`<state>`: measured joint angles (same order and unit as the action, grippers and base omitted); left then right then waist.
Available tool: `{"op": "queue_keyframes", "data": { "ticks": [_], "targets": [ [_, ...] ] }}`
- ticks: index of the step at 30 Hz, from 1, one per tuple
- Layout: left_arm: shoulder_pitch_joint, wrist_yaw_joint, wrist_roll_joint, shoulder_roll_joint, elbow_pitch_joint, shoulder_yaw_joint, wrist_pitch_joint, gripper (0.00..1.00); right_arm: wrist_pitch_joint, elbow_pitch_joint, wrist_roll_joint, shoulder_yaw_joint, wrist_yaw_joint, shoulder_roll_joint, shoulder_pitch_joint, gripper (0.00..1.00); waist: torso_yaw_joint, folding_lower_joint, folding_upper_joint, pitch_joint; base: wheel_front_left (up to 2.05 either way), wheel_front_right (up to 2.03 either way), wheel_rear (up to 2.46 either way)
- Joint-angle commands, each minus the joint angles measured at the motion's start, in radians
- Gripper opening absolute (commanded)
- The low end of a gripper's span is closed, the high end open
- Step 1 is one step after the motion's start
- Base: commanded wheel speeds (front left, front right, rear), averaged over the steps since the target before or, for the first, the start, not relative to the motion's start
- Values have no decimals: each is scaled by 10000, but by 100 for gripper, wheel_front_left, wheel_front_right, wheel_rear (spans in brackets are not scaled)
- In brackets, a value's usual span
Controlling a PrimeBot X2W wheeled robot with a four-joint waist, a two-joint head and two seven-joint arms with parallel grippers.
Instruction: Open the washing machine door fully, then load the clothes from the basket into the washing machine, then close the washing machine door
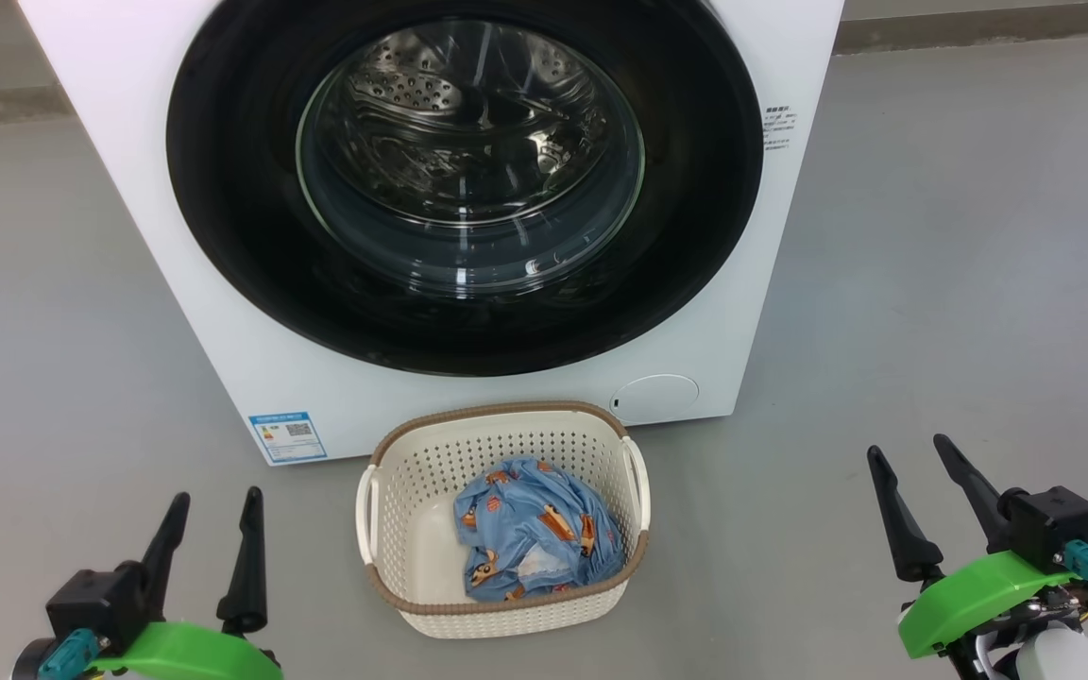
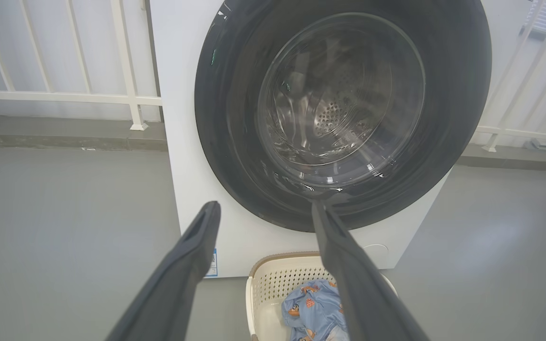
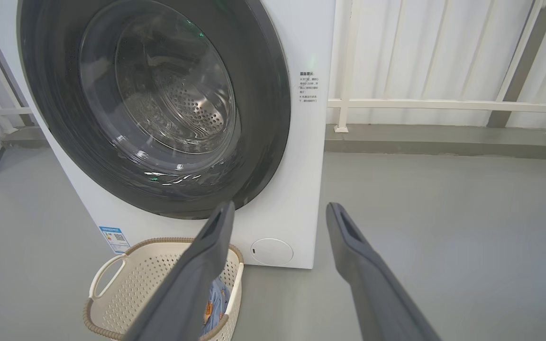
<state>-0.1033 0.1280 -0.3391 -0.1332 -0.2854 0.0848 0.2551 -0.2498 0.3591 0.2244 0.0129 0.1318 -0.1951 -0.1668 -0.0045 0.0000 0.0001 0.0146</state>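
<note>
The white washing machine (image 1: 251, 359) stands ahead with its round black-ringed door (image 1: 223, 189) shut flat against the front; the steel drum shows through the glass. On the floor in front sits the cream basket (image 1: 412, 491) holding the light blue printed clothes (image 1: 535, 538). My left gripper (image 1: 218, 496) is open at the lower left, well left of the basket. My right gripper (image 1: 908, 449) is open at the lower right, off to the basket's right. In the wrist views the door (image 2: 225, 142) (image 3: 273, 118), the basket (image 2: 273, 284) (image 3: 150, 265) and the clothes (image 2: 311, 308) (image 3: 216, 303) lie beyond the open left gripper (image 2: 266, 206) and right gripper (image 3: 280, 208).
Grey floor (image 1: 931, 283) spreads on both sides of the machine. A white railing (image 2: 64, 97) (image 3: 443, 104) on a low kerb runs behind the machine. A round white hatch (image 1: 654, 397) and a blue label (image 1: 287, 436) mark the machine's lower front.
</note>
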Motion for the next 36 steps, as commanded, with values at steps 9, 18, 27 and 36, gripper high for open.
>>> {"op": "queue_keyframes", "data": {
  "ticks": [9,18,27,36],
  "targets": [
    [-394,27,116,-284,-11,-249,67,100,-110,390,-204,24,-11,34,-779,100,18,0,-1,49,0,0,0],
    [-439,27,208,-286,-259,-242,67,100,209,704,-385,-221,-11,191,-922,100,33,0,-1,72,0,0,0],
    [-434,27,151,-303,-427,-281,67,100,304,824,-494,-356,-11,238,-984,100,36,0,-1,88,0,0,0],
    [-469,27,-236,-280,-315,-225,67,100,336,739,-602,-396,-11,304,-959,100,50,0,-1,90,0,0,0]
  ]
}}
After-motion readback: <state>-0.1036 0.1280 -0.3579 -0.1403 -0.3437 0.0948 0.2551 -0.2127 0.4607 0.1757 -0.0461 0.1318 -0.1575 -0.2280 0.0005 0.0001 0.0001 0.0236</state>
